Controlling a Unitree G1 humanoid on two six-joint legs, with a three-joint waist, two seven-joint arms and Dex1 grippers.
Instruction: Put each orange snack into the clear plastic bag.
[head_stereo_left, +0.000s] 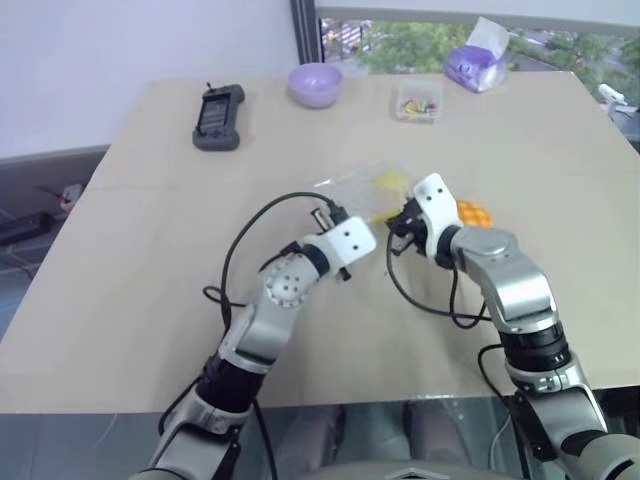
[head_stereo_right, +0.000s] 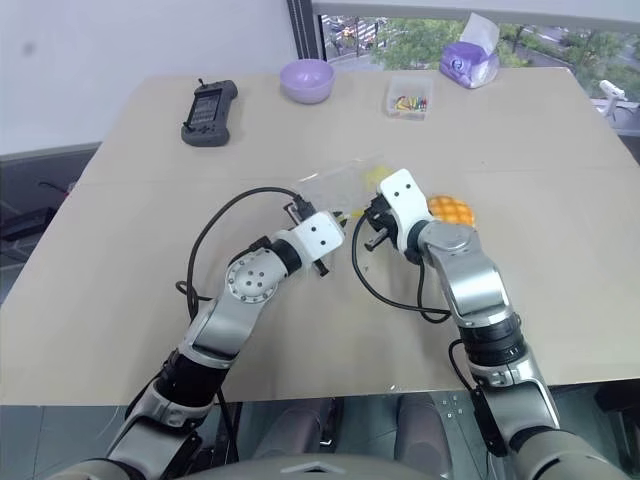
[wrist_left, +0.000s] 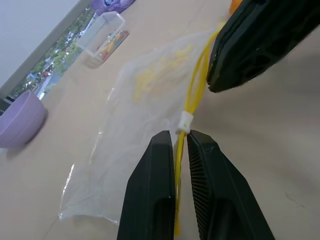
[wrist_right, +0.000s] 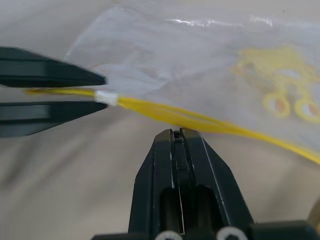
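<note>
Left gripper (wrist_left: 181, 145) pinches our clear plastic bag (wrist_left: 145, 105) at its yellow zip | right gripper (wrist_right: 178, 134) closed, empty, just beside zip | orange snack (head_stereo_left: 474, 213) right of centre, nearer right arm

Daylight comes in from the window (head_stereo_left: 470, 30) along the top edge of my head views and falls evenly over the pale table (head_stereo_left: 150, 280); shadows beneath my arms are soft. In my left wrist view the purple bowl (wrist_left: 20, 122) at the left edge is blurred. In my right wrist view the clear plastic bag (wrist_right: 200, 55) shows white glare streaks near the top, and its printing at the right is soft.
</note>
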